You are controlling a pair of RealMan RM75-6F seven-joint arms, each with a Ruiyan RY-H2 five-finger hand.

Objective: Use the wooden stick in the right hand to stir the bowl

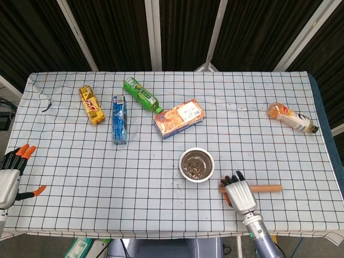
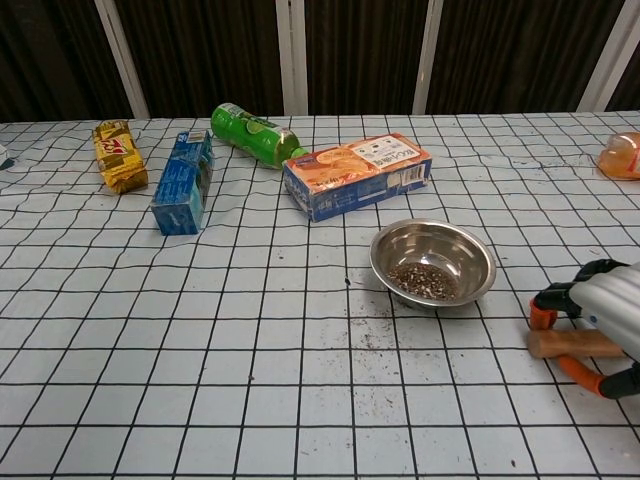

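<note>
A worktop (image 1: 80, 177) fills most of the head view, covered by a white cloth printed with a black grid, wrinkled near its far left corner. Behind it hangs a dark ribbed wall or curtain (image 1: 118, 32), crossed by pale slanted and upright bars (image 1: 153, 32). Light falls evenly and flat across the cloth. Dark floor shows past the right edge (image 1: 336, 145).

Checked table (image 1: 80, 161) with bowl (image 1: 196, 164), stick (image 1: 266, 188).
</note>
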